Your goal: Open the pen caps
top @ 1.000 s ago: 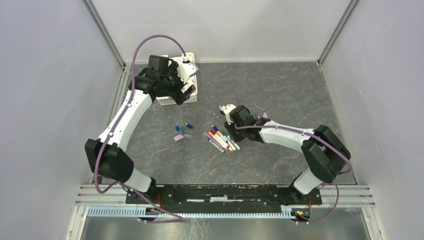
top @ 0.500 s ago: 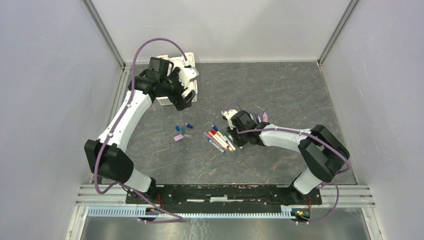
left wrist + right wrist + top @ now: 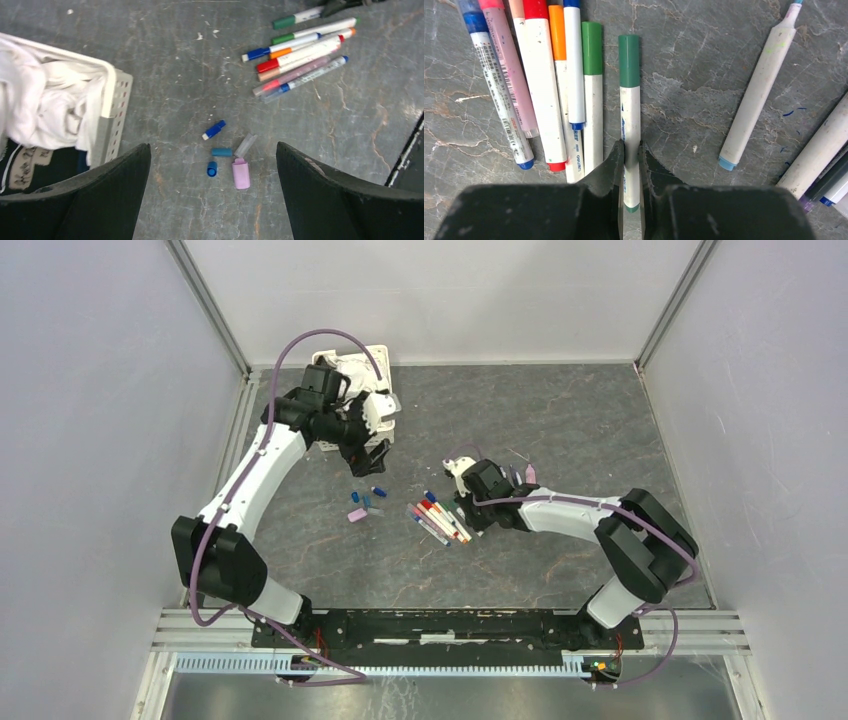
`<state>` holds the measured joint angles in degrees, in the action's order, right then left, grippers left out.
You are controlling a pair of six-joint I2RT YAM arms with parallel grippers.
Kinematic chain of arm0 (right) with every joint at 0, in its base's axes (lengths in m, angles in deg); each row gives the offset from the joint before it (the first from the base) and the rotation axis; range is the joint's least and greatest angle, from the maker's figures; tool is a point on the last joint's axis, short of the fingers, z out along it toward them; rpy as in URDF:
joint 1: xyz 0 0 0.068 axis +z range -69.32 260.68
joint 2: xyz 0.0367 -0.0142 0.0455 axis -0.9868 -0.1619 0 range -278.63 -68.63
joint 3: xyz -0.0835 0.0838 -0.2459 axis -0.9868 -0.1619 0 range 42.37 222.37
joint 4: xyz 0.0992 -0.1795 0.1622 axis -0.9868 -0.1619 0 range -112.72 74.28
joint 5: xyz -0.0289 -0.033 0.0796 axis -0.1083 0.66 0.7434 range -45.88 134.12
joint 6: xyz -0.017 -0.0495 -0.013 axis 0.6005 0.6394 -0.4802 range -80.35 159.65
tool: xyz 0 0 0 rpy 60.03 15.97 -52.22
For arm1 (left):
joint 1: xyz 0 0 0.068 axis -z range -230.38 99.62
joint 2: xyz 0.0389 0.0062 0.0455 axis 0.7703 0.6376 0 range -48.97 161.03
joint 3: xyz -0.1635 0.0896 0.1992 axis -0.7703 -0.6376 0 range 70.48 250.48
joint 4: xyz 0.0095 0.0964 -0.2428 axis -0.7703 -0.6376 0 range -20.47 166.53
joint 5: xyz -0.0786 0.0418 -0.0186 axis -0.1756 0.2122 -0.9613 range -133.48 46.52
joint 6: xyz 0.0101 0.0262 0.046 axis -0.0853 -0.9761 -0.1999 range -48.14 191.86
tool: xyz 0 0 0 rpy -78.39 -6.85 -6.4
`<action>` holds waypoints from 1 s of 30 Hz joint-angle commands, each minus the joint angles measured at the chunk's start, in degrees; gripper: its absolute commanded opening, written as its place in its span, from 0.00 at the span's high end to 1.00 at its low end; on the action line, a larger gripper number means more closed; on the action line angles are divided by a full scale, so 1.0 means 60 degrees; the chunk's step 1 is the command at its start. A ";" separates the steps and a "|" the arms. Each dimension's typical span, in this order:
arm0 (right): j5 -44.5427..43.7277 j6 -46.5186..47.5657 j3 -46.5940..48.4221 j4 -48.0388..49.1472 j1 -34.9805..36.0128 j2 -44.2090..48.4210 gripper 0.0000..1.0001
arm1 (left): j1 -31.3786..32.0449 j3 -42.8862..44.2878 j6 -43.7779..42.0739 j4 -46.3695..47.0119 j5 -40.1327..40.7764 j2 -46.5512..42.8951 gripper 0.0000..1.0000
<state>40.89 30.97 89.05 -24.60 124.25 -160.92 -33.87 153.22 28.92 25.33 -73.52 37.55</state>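
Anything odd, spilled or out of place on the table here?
Yes, minor: blue ink flecks stain the table beside an uncapped pen, and loose caps lie scattered apart from the pen pile. The right pincer grips a green pen.

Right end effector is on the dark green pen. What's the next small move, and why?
Probably lift the green-capped pen clear of the table. The right end effector pinches its white barrel, the green cap is on, neighbouring pens lie close beside it, and the left end effector is open.
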 commanded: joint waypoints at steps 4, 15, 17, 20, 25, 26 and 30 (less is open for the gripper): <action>0.2541 -0.0155 0.1145 -0.0544 -0.1025 0.0971 1.00 | 0.0119 -0.0727 -0.2266 -0.0655 -0.1783 -0.0648 0.00; 0.8019 -0.0235 0.3168 -0.1827 -0.1479 0.0091 1.00 | 0.2040 -0.1631 -0.3903 -0.0738 -0.0615 -0.1062 0.01; 0.8715 -0.0261 0.3263 -0.1830 -0.1486 -0.0087 1.00 | 0.2236 -0.1632 -0.4103 -0.0738 -0.0472 -0.1054 0.02; 0.9495 -0.0223 0.3357 -0.1868 -0.1428 -0.0362 1.00 | 0.2398 -0.1654 -0.4452 -0.0713 -0.0312 -0.1049 0.05; 1.0001 -0.0161 0.3398 -0.1892 -0.1345 -0.0655 1.00 | 0.2511 -0.1697 -0.4836 -0.0851 -0.0345 -0.0934 0.13; 1.0066 -0.0206 0.3385 -0.1800 -0.1338 -0.0685 1.00 | 0.2558 -0.1715 -0.4937 -0.0967 -0.0386 -0.0898 0.15; 1.0289 -0.0466 0.3425 -0.1520 -0.1343 -0.0832 1.00 | 0.2741 -0.1943 -0.5192 -0.1205 -0.0291 -0.0805 0.26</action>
<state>98.46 29.33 107.17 -36.21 115.95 -165.27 -18.64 142.95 2.41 20.29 -75.29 32.65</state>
